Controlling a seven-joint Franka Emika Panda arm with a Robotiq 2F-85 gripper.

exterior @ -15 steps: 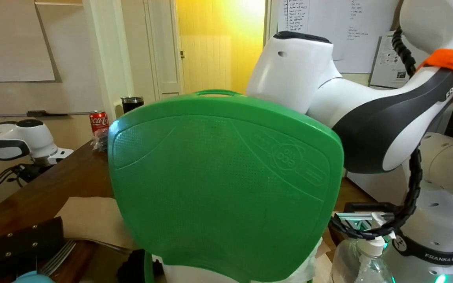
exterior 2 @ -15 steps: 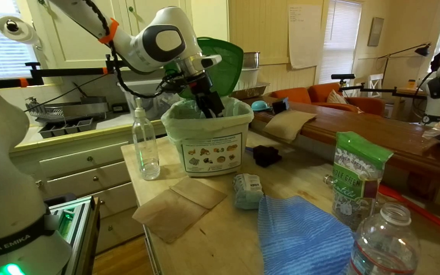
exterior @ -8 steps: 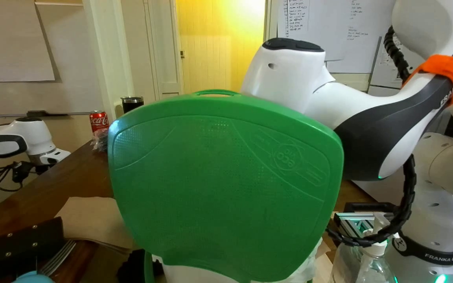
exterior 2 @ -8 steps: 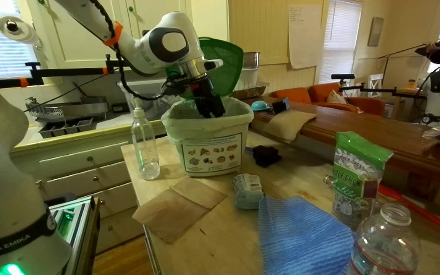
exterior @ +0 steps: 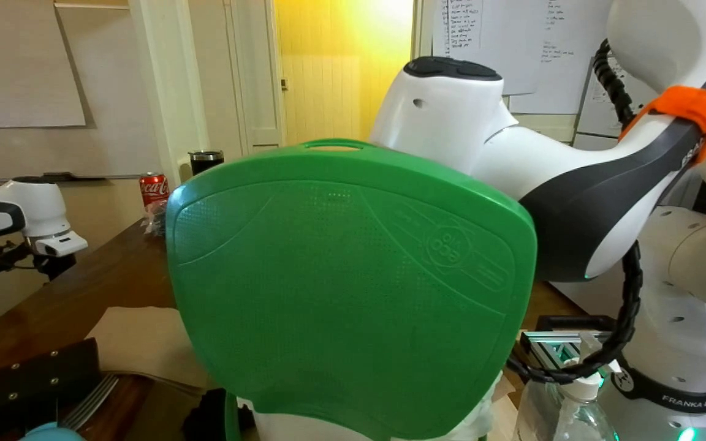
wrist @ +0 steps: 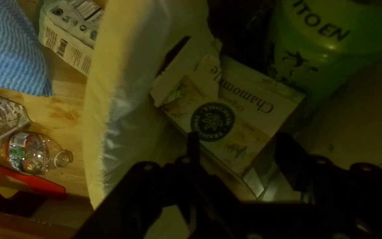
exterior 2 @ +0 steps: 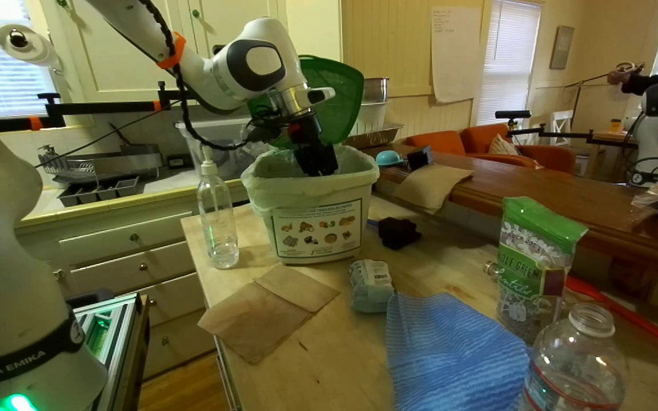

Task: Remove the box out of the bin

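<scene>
The bin (exterior 2: 340,185) is a cream tub with a bag liner. Its green lid (exterior: 353,294) stands raised and hides the bin's inside in that exterior view. The box (wrist: 260,93), a pale chamomile tea box with a torn end, lies tilted inside the bin in the wrist view. My gripper (wrist: 237,136) points down into the bin's mouth; it also shows in an exterior view (exterior 2: 322,170). Its jaws are open, with the box's near corner showing between the fingertips. I cannot tell whether they touch the box.
A green ITO EN bottle (wrist: 320,53) lies in the bin beside the box. A clear pump bottle (exterior 2: 217,228), an egg carton (exterior 2: 370,285), a blue cloth (exterior 2: 454,354) and brown paper (exterior 2: 272,311) are around the bin. Another robot arm (exterior: 28,208) stands beyond.
My arm has dipped a little and shifted slightly, and my gripper has turned over the bin's mouth. The other arm in the background has moved.
</scene>
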